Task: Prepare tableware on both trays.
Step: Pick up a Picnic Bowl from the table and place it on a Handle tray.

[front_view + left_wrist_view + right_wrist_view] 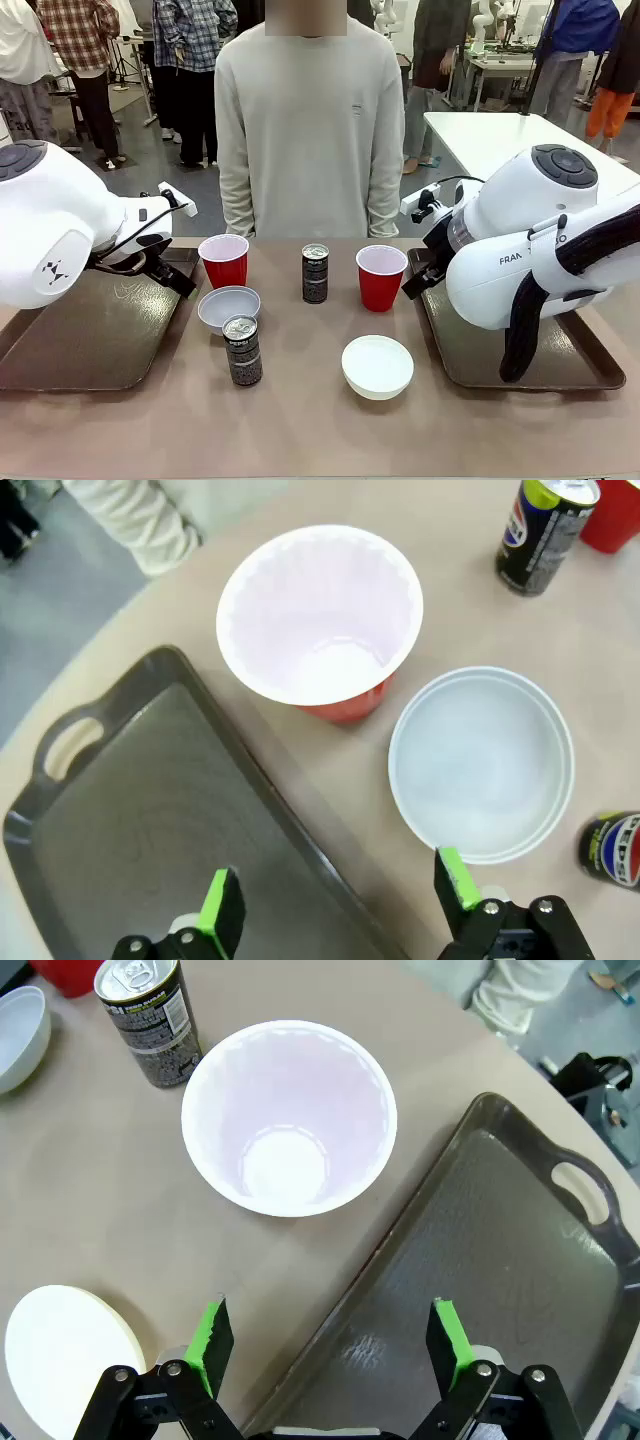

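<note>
Item one: left gripper (337,888), jaws spread full and holding nothing, hanging over the inner rim of the left tray (130,850), which lies bare. Just beyond it we list the left cup (320,615), upright on the tabletop. The left bowl (482,765) sits just beside it, though we cannot tell whether they touch, and the near can (612,848) stands close by the bowl. Item two: right gripper (328,1332), likewise wide and empty, over the inner rim of the right tray (500,1260), also bare. The right cup (288,1115) stands upright just beyond, with the far can (150,1015) near it and the right bowl (60,1370) apart on the tabletop. Hazards, as we judge them: a finger coming down beside the left cup may shove the crowding bowl into the near can. Either thin cup may tip or buckle under an off-centre pinch. A low carry may catch a tray rim. Both arms reaching for the far can may meet.
</note>
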Available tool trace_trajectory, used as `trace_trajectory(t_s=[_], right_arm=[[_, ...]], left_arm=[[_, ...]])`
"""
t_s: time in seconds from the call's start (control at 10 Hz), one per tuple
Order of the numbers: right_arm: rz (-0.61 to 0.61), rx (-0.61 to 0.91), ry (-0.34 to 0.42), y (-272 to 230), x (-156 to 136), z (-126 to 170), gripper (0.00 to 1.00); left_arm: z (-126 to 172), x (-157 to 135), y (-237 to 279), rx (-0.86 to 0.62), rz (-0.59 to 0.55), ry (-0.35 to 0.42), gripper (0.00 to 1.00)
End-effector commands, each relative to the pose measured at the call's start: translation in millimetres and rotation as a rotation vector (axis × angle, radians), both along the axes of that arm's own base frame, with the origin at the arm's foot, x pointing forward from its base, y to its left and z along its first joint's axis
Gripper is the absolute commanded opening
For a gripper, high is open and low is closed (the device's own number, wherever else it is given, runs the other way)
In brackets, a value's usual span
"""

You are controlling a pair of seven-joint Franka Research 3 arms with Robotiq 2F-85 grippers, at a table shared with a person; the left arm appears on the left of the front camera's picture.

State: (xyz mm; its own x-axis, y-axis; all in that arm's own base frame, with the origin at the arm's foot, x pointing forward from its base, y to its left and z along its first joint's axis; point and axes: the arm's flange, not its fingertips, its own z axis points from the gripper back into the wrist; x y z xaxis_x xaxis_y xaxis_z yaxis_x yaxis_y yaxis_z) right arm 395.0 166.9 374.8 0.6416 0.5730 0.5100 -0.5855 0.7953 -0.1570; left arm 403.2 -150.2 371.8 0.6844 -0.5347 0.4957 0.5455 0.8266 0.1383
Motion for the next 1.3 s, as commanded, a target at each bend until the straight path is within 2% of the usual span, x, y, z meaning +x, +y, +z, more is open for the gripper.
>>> trace_trajectory(t_s=[0.0,1.1,1.2], right_arm=[[0.0,0.0,0.0,0.0,0.0,-0.1,1.0],[0.0,0.0,0.0,0.0,0.0,-0.1,1.0],[0.0,0.0,0.0,0.0,0.0,0.0,1.0]], left_arm=[[0.1,0.0,0.0,0.0,0.0,-0.001,1.0],[0.0,0.0,-0.1,0.0,0.0,0.0,1.0],[11.0,-13.8,-3.8,0.06,0.035,-0.002,1.0]])
